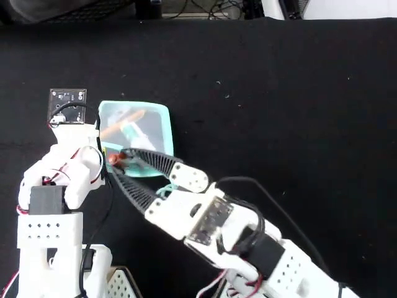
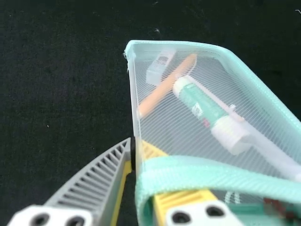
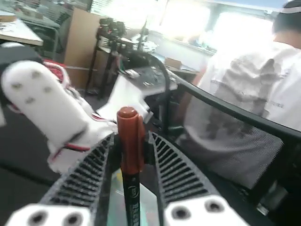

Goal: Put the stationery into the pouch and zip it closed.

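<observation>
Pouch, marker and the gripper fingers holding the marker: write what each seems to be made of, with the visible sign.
The pouch looks like translucent plastic mesh, perhaps vinyl: you can see through its fine ribs. Its mint trim looks woven. The marker seems to be smooth, slightly glossy plastic. The right gripper has fingers of matte dark plastic with open ribbing, likely printed.

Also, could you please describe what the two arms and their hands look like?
The left arm and right arm are white plastic with red and black cables. The left hand has one grey ribbed finger and one yellow; the right hand has two dark ribbed fingers.
</observation>
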You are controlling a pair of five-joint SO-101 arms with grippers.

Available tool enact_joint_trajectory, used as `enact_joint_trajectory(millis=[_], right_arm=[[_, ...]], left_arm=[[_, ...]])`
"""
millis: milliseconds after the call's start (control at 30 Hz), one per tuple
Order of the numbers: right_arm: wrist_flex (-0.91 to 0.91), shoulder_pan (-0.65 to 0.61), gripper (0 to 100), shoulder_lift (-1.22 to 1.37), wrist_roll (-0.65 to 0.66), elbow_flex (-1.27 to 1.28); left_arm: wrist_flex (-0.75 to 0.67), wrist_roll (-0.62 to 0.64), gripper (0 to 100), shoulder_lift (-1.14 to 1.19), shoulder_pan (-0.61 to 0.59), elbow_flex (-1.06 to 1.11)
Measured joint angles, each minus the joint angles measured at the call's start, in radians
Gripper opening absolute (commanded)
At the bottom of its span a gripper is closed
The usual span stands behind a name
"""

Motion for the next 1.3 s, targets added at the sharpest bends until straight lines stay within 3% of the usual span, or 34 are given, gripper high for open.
enact_joint_trajectory(millis=[533, 800, 1300], right_arm=[[-0.097, 0.060, 1.2, -0.012, -0.002, 0.180], [-0.092, 0.072, 1.2, -0.006, 0.183, 0.341], [-0.091, 0.041, 1.2, -0.002, 0.203, 0.333]], left_arm=[[0.000, 0.000, 3, 0.000, 0.003, 0.000], [0.000, 0.000, 3, 0.000, -0.002, 0.000], [0.000, 0.000, 3, 0.000, -0.002, -0.002]])
